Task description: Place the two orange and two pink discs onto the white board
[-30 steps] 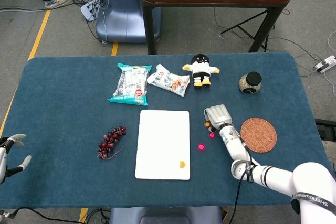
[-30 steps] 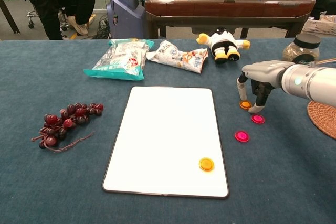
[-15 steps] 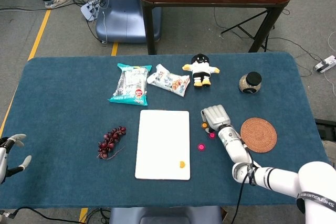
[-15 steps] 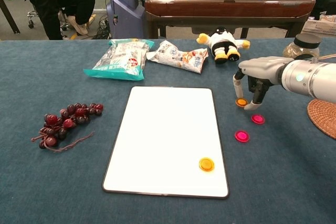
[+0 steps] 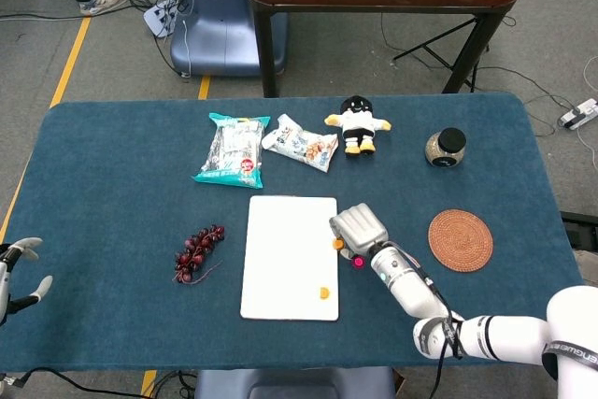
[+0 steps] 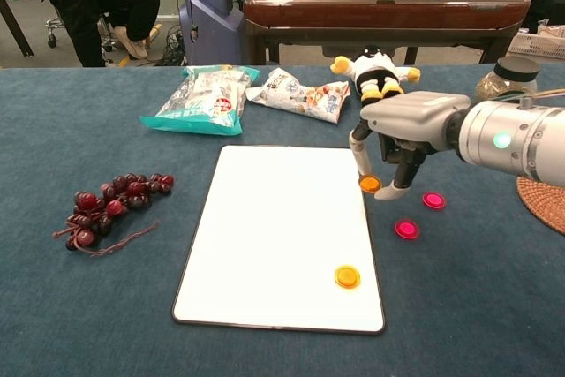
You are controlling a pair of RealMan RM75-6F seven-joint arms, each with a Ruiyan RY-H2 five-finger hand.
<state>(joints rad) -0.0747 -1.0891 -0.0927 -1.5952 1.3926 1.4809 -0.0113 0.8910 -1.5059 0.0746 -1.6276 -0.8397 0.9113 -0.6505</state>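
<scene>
While the right hand (image 6: pixel 386 143) hangs at the right edge of the white board (image 6: pixel 274 218), the scene reads as follows.

Right hand: fingers point down and pinch an orange disc (image 6: pixel 370 184) between fingertips; in the head view the hand (image 5: pixel 359 229) sits just beside the board's right edge with the disc (image 5: pixel 338 244) showing at its left side.

Held orange disc: lifted just at the board's right edge; whether it touches the board, I cannot tell.

Second orange disc (image 6: pixel 347 276): lies flat on the white board, near its lower right corner; also seen in the head view (image 5: pixel 324 292).

Pink discs: both off the board, on the blue counter (image 6: pixel 106 306) to its right. One pink disc (image 6: pixel 407 229) lies near the board's edge; the other pink disc (image 6: pixel 433 200) lies further right, just beside the hand's fingertips. In the head view only one pink spot (image 5: pixel 358 262) shows below the hand.

Left hand (image 5: pixel 21 273): at the far left edge of the head view, over the counter's left end, fingers apart and holding nothing.

White board: lies flat in the middle of the counter, long side running away from the robot.

Other things: a bunch of dark red grapes (image 6: pixel 110 205) left of the board; two snack packets (image 6: pixel 205 97) and a plush toy (image 6: pixel 375 74) behind it; a jar (image 5: pixel 446 147) and a woven coaster (image 5: pixel 460 240) to the right.
</scene>
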